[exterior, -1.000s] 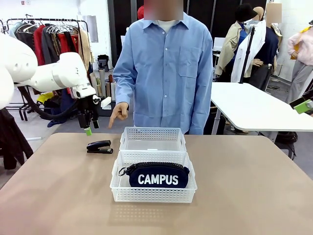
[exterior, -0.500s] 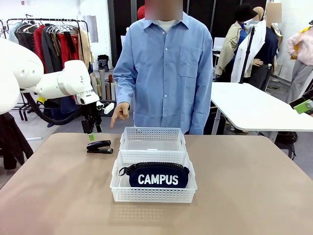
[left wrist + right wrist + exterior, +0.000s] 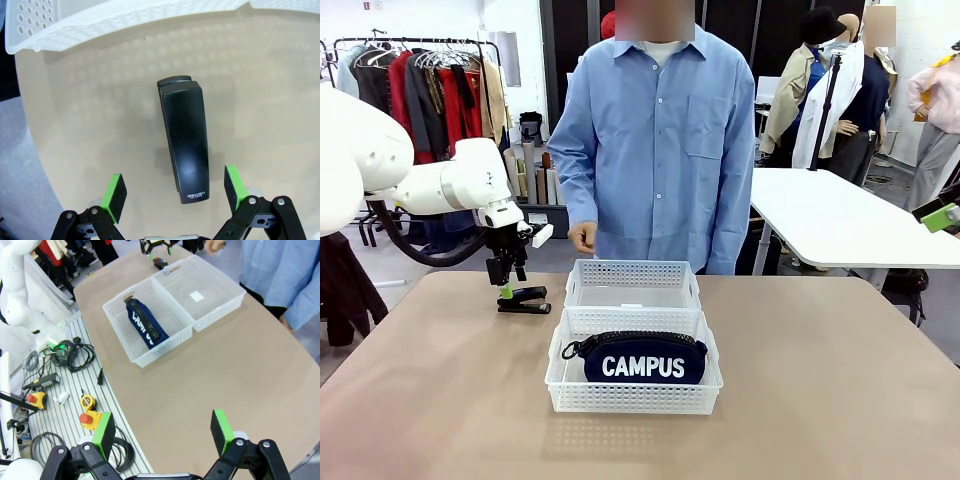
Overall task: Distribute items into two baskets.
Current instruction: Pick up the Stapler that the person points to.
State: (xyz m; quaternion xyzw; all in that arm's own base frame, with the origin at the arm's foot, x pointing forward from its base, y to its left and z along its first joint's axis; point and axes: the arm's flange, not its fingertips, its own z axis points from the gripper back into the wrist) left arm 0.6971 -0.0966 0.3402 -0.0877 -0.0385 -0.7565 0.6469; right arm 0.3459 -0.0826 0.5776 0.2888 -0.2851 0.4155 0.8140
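White "CAMPUS" on the navy pouch (image 3: 643, 362); stapler (image 3: 184, 150) print possibly "deli".

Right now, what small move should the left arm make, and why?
Likely lower the left tool and close it: its open green pads straddle the small black stapler, which lies on the tan table outside the empty far white perforated basket, while the navy CAMPUS pouch fills the near basket.

Two baskets (image 3: 634, 398), one pouch (image 3: 638, 362), one stapler (image 3: 532, 298).
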